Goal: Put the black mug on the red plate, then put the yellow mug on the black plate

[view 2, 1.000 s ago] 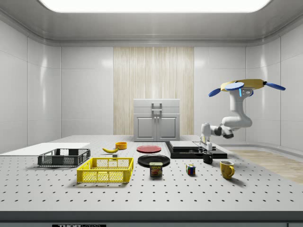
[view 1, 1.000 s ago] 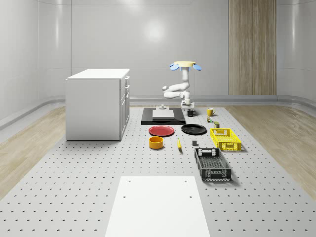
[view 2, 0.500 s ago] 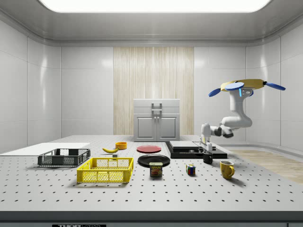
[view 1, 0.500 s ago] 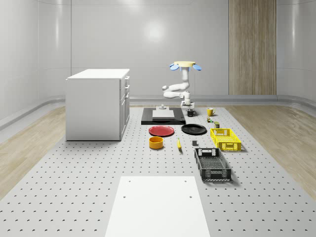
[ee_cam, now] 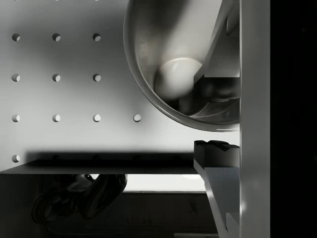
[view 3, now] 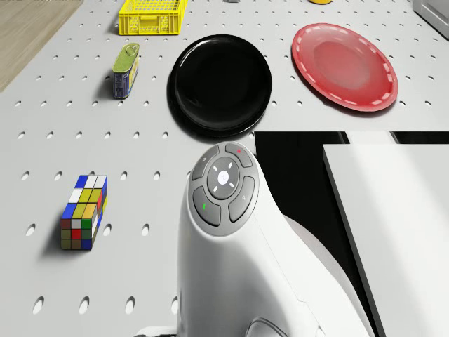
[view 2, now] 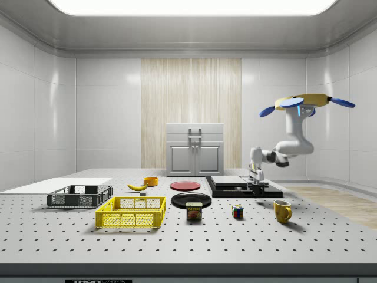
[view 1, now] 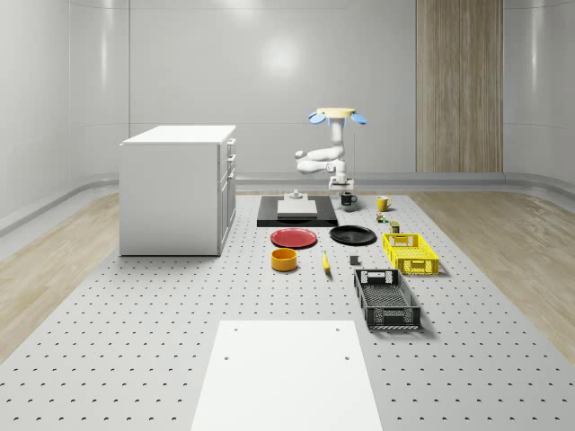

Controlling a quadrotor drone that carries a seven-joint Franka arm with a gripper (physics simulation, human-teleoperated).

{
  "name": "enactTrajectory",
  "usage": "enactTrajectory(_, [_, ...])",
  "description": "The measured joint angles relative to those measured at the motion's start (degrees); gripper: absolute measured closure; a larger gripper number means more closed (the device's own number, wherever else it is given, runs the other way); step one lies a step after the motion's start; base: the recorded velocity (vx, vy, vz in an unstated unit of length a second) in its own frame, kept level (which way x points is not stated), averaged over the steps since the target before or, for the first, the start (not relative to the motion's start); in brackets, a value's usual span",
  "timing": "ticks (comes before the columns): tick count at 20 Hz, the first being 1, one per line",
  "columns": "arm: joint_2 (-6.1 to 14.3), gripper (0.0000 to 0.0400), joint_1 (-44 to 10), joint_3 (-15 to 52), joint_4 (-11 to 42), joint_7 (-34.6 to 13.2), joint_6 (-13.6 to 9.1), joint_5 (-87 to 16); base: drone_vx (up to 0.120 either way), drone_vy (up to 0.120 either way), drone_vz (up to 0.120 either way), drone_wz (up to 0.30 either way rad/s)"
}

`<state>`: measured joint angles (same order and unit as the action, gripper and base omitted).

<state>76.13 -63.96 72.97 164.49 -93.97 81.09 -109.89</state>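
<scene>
Gripper (view 2: 255,183) clamped on the glossy black mug's (view 1: 347,199) rim, one finger inside, mug lifted clear of the perforated grey table (view 1: 180,341) beside the black slab. Could slip or tilt from so thin a rim hold while crossing to the round red plate (view 1: 295,238). Drone hovering above; arm elbow bent, wrist pointing straight down

White arm (view 1: 316,162), yellow drone body (view 2: 308,99), blue rotors (view 2: 290,105), grey wrist btns.
</scene>
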Motion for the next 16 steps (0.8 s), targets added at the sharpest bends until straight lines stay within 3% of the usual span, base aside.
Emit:
enactTrajectory(7, [0.97,0.0290,-0.46,1.39,0.12,-0.48,0.55,1.60,0.103,-0.103,0.114,0.000])
enactTrajectory(16, [2.36,0.0290,-0.91,1.97,0.07,-0.89,1.77,2.50,0.120,-0.120,0.000,0.000])
